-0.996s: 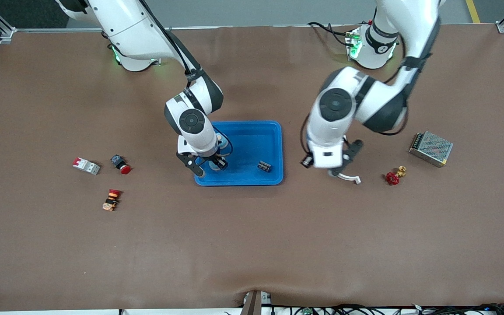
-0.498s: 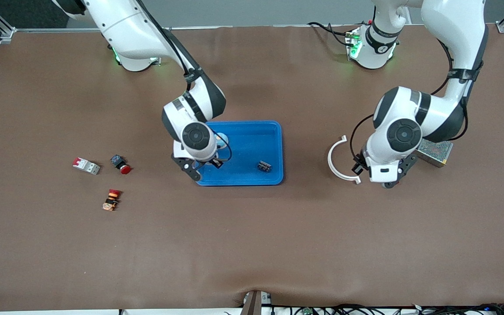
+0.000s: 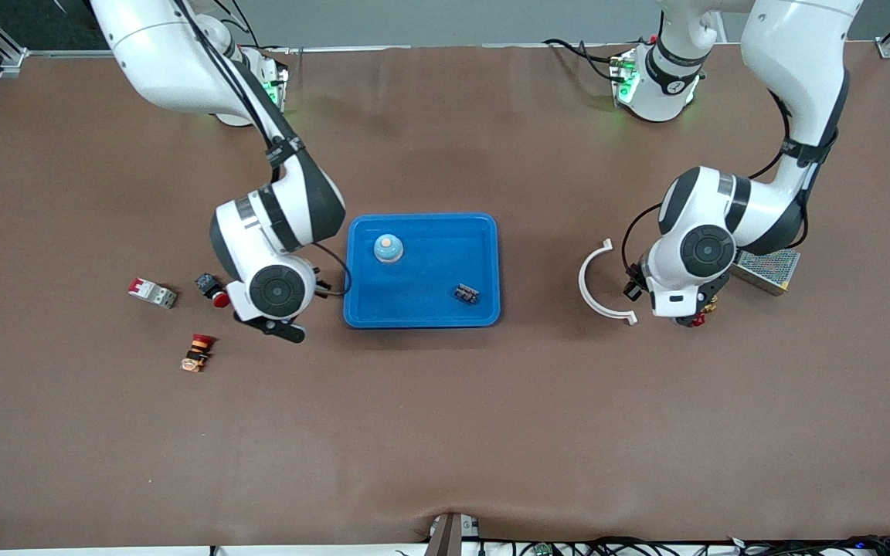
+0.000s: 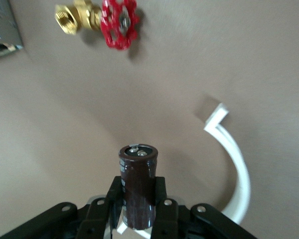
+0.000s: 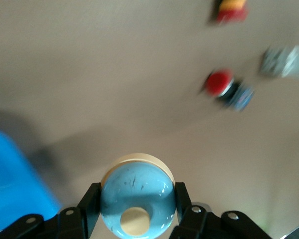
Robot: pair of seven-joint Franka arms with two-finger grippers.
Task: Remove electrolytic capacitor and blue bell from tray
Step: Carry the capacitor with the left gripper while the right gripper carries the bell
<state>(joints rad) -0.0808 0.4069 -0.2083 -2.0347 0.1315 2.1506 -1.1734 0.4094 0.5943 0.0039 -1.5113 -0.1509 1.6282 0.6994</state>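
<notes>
**Both grippers loaded, both up off the table**

Nearest the front camera: an orange push button [image 3: 197, 352], toward the right arm's end of the table.

My right gripper [image 5: 137, 204] hangs over bare table between the red-capped button [image 3: 213, 290] and the blue tray [image 3: 484, 232]. Its fingers are clenched on a pale blue bell [image 5: 139, 184], dome toward the wrist camera. A red-and-white breaker [image 3: 152, 292] lies beside the red-capped button.

My left gripper [image 4: 138, 196] is over the table at the left arm's end, between the white curved piece [image 3: 592, 282] and the red-handled valve [image 4: 109, 22]. It is clamped on the capacitor [image 4: 138, 169], a dark brown can held upright.

In the tray: a small dark component [image 3: 467, 293] near the front corner, and farther back a second blue bell [image 3: 388, 248] (same colour as the one I hold).

A mesh-topped metal box [image 3: 766, 266] sits just beside the left wrist.
</notes>
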